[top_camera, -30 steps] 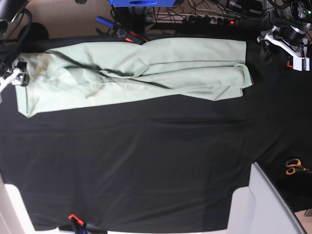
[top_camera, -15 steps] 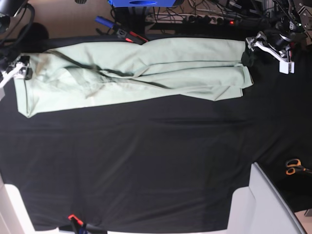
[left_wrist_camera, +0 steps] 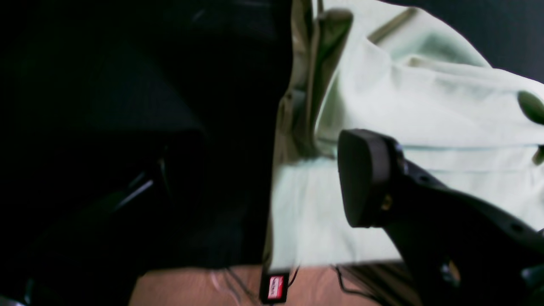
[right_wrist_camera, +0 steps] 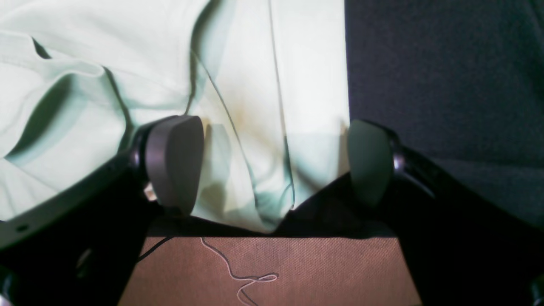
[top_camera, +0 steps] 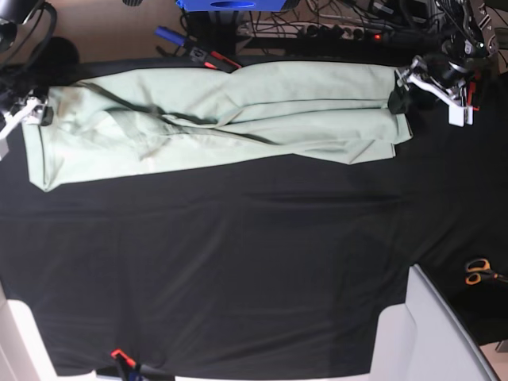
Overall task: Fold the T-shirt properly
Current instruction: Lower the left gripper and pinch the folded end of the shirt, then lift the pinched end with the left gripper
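Observation:
The pale mint-green T-shirt [top_camera: 238, 111] lies folded into a long band across the back of the black table [top_camera: 238, 262]. My left gripper [top_camera: 399, 91] is at the shirt's right end. In the left wrist view it [left_wrist_camera: 272, 182] stands open over the cloth's [left_wrist_camera: 425, 127] edge, one pad [left_wrist_camera: 365, 178] above the fabric and the other lost in shadow. My right gripper [top_camera: 36, 111] is at the shirt's left end. The right wrist view shows it [right_wrist_camera: 272, 165] open, its pads [right_wrist_camera: 174, 165] on either side of the cloth's [right_wrist_camera: 127, 63] edge. Nothing is gripped.
Orange-handled scissors [top_camera: 476, 271] lie at the right edge. Cables and a power strip [top_camera: 341, 32], a blue object [top_camera: 230, 5] and red-handled tools [top_camera: 210, 57] sit behind the table. A grey-white panel [top_camera: 429, 333] stands at the front right.
My left gripper has moved leftward in the base view from beside the table's back right corner onto the shirt's right end. The right gripper edged slightly sideways. The shirt has not shifted.

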You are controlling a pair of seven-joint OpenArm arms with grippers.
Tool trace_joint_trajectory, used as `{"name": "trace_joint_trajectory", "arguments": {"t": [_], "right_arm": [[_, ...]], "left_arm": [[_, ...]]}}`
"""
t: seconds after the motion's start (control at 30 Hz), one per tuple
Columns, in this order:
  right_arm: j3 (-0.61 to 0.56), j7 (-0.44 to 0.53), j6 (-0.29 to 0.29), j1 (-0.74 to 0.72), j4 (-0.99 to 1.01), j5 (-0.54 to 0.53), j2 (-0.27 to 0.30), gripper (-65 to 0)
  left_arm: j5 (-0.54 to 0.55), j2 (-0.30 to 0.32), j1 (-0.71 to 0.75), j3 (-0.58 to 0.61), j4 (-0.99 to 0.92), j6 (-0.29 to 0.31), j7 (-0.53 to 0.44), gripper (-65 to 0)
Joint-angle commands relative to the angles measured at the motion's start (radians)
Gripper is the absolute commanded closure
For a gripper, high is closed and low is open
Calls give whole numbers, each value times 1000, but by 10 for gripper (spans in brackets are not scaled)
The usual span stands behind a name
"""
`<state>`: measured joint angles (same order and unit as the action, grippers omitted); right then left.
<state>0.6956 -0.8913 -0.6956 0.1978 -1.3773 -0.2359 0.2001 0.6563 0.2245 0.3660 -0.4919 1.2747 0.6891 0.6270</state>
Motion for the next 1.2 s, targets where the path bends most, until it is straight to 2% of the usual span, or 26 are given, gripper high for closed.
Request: {"name": "trace_joint_trajectory", "arguments": {"t": [0.0,0.3,0.47,0.53,0.7,0.83,0.93,0.97,1.03,1.17], "right_arm": [[5,13,-3,-5,-14,-12,17,-501],[3,13,-3,-5,-15,-12,-9,-501],[3,13,-3,-5,-15,-12,-8,-501],[3,13,-3,-5,-15,-12,-8,-501],[3,13,-3,-5,-15,-12,-8,-501],[3,13,-3,-5,-14,-12,-8,-501],[3,13,-3,-5,-14,-12,-8,-501],[3,13,-3,-5,-14,-12,-9,-501],[3,13,-3,-4,-14,-12,-9,-501],[3,13,-3,-4,-14,-12,-9,-501]], "left_arm": [[16,16,-8,2,1,9,-19,-457],[16,16,-65,144,-59,9,-19,-457],[16,16,-80,163,-102,9,-20,-447],[16,16,-80,163,-108,9,-20,-405],[16,16,-80,161,-108,9,-20,-158],[15,23,-80,157,-100,9,-20,-5],[9,40,-81,160,-65,9,-20,0],[-13,49,-81,161,-40,-13,-20,0],[-77,57,-81,157,7,-39,-20,0],[-234,63,-123,152,44,-45,-20,0]]}}
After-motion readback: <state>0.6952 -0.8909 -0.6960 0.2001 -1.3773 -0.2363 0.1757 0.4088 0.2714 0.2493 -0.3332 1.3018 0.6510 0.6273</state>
